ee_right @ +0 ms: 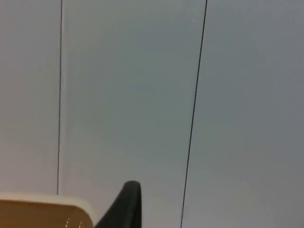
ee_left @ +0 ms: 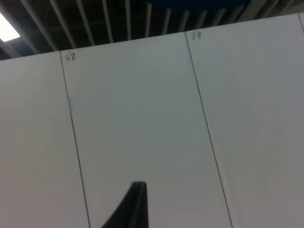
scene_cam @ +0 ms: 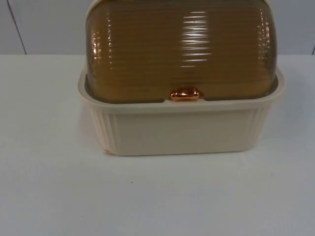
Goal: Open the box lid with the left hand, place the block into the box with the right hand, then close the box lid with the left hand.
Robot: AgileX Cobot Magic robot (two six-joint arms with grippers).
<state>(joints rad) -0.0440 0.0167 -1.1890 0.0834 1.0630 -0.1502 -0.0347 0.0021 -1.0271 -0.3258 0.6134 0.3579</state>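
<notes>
A cream ribbed box [scene_cam: 182, 130] stands in the middle of the white table. Its domed, ribbed amber lid [scene_cam: 179, 49] is down and seated inside the rim. A small copper handle [scene_cam: 185, 94] sits at the lid's front edge. My left gripper [ee_left: 135, 204] is raised and faces the grey partition wall, away from the box. My right gripper [ee_right: 128, 204] also faces the wall, with a corner of the box's cream rim [ee_right: 47, 199] and amber lid [ee_right: 33, 216] just beside it. Both arms are moving.
White table top [scene_cam: 157, 196] stretches in front of the box and to both sides. The grey partition wall [scene_cam: 44, 24] closes the table behind the box. Ceiling slats [ee_left: 118, 19] show above the wall's top edge.
</notes>
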